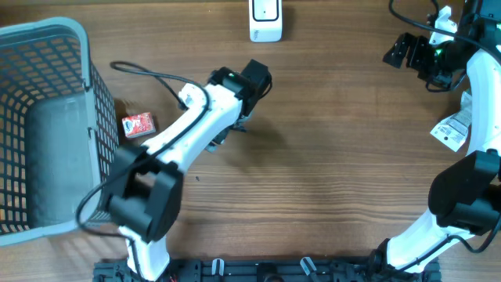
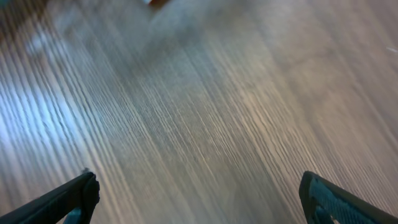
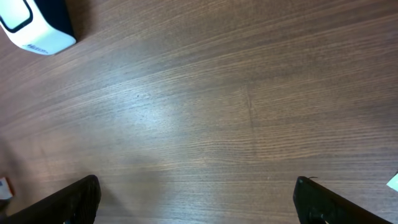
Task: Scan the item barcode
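The basket (image 1: 47, 35) runs off the left edge of the overhead view, and the white scanner (image 1: 265, 22) is cut by the top edge. The print on the red packet (image 1: 138, 124) is too small to read, as is that on the white label (image 1: 451, 131), partly behind the right arm (image 1: 485, 94). From overhead the left claw (image 2: 198, 190) is mostly hidden under its own arm. Its wrist view is blurred, and a reddish scrap (image 2: 158, 2) at the top edge cannot be identified. The right wrist view crops the scanner at the corner, a red-and-white sliver (image 3: 4, 186) at the left edge and a white corner (image 3: 393, 182) at the right edge.
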### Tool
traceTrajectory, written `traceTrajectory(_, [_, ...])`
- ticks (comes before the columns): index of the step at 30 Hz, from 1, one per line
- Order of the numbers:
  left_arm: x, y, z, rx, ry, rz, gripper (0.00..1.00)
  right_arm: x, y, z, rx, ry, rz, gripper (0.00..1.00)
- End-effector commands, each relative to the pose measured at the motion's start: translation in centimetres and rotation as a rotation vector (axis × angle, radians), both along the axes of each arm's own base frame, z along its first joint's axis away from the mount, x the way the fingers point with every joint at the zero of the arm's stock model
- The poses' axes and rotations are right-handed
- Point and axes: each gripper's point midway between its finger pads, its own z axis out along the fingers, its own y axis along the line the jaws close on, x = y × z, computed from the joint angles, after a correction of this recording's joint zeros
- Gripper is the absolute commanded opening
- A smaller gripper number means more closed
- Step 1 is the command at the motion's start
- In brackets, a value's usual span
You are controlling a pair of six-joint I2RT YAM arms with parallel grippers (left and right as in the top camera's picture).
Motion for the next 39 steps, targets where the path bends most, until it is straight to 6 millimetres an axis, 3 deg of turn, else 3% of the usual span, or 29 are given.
traceTrajectory(1, [0.2,1.2,-1.6,0.065,-0.074,0.178,1.00,-0.2,0.5,-0.4,0.018,0.014,0.024,1.00])
traceTrajectory(8, [0.8,6.3,-2.1,0.196,-0.098,0.280,1.00,-0.5,0.5,-0.5,0.021,0.027,0.024,1.00])
traceTrajectory(12, [0.7,10.6,-3.4,0.204,-0.082,0.397,1.00,-0.7,0.6,-0.5,0.023,0.034,0.025,1.00])
traceTrajectory(17, [0.4,13.5,-5.1,0.230,-0.051,0.461,1.00,-0.8,0.6,-0.6,0.026,0.040,0.022,1.00])
traceTrajectory(26, [0.4,15.0,-8.1,0.335,-0.016,0.440,1.00,-1.2,0.8,-0.7,0.039,0.064,0.002,1.00])
traceTrajectory(39, [0.9,17.0,-9.4,0.344,-0.033,0.492,0.99,-1.4,0.8,-0.8,0.044,0.075,-0.003,1.00])
